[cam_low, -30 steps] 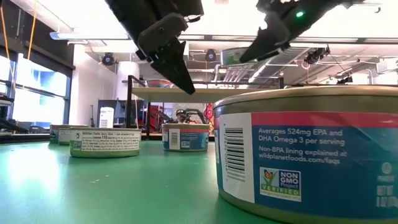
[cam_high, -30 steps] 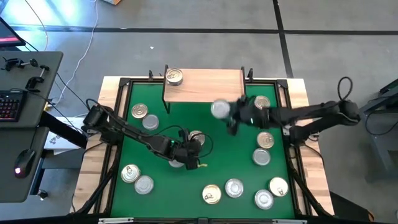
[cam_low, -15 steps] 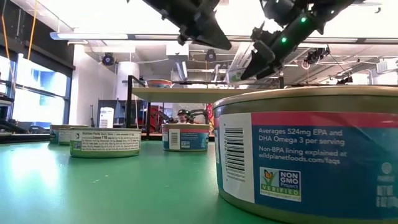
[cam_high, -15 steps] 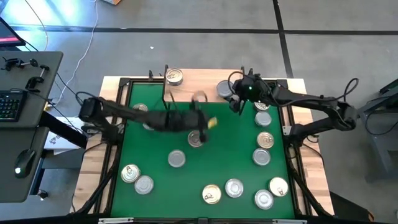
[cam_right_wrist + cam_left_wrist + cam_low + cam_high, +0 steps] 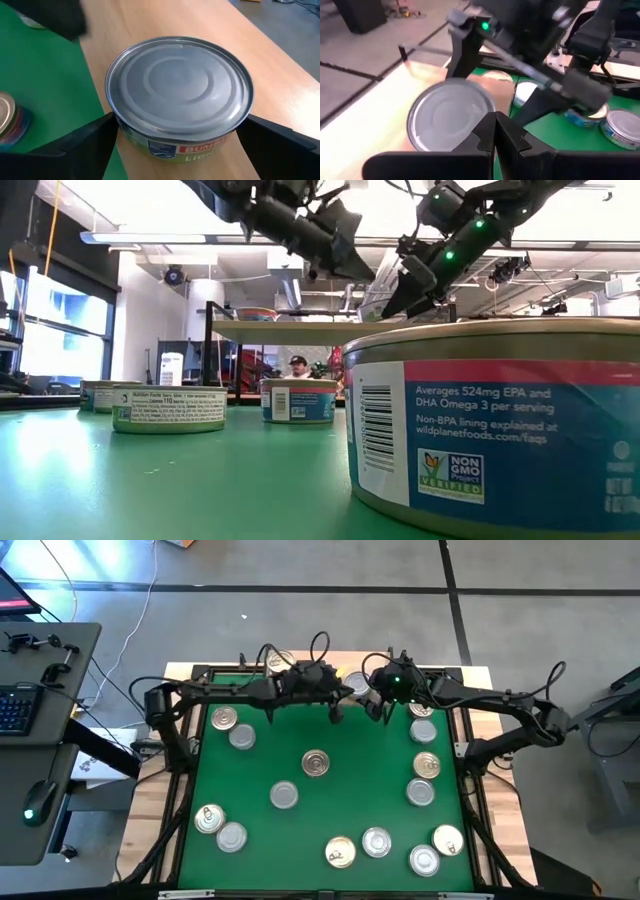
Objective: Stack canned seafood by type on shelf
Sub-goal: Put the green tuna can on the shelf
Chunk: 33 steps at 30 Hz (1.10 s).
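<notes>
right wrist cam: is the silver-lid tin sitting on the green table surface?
No, the silver-lid tin rests on the light-wood shelf, between the fingers of the open right gripper.

shelf (image 5: 300, 680) — both arms crowd it | table centre (image 5: 350, 800) — open

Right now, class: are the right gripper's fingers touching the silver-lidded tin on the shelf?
Cannot tell. In the right wrist view the fingers flank the silver-lidded tin on the shelf, jaws wide, but their edges meet the tin's outline with no plain gap or contact.
</notes>
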### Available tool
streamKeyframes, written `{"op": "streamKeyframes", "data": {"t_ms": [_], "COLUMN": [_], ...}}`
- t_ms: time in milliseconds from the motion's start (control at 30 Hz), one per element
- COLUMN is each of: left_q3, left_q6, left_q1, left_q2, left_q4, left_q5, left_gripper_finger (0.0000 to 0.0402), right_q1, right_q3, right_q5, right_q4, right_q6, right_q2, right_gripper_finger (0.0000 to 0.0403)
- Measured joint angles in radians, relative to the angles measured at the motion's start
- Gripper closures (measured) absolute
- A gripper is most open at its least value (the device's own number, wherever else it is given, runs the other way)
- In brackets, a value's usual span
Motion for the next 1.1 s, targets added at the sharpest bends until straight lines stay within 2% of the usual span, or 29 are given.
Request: {"op": "streamKeyframes", "data": {"t_ms": [200,467,633,733,867,1033,1100], "left_q3": [0.005,0.006,0.006,0.006,0.008,0.011,0.002], "left_q6": [-0.039,-0.039,-0.038,-0.001,0.047,0.132,0.152], "left_q1": [0.045,0.062,0.062,0.061,0.03,-0.058,-0.097], "left_q2": [0.062,0.067,0.068,0.067,-0.003,-0.156,-0.217], "left_q4": [-0.001,0.006,0.01,0.035,0.013,-0.137,-0.22], "left_q5": [0.046,0.012,0.006,-0.041,-0.082,-0.18,-0.242], "left_gripper_finger": [0.0401,0.0401,0.0401,0.0401,0.0401,0.0401,0.0401], "right_q1": [0.0,0.0,0.001,0.001,0.0,-0.018,-0.02], "right_q3": [0.0,0.006,0.121,0.202,0.25,0.242,0.237], "right_q5": [0.005,0.006,0.038,0.071,0.071,-0.1,-0.109], "right_q4": [-0.002,-0.015,-0.185,-0.265,-0.253,-0.23,-0.234], "right_q6": [0.007,0.007,0.025,0.041,0.026,0.008,0.006], "right_q2": [0.0,-0.002,-0.002,-0.002,-0.003,0.02,0.048], "right_gripper_finger": [0.0013,0.0012,0.0011,0.0011,0.0014,0.0041,0.0063]}}
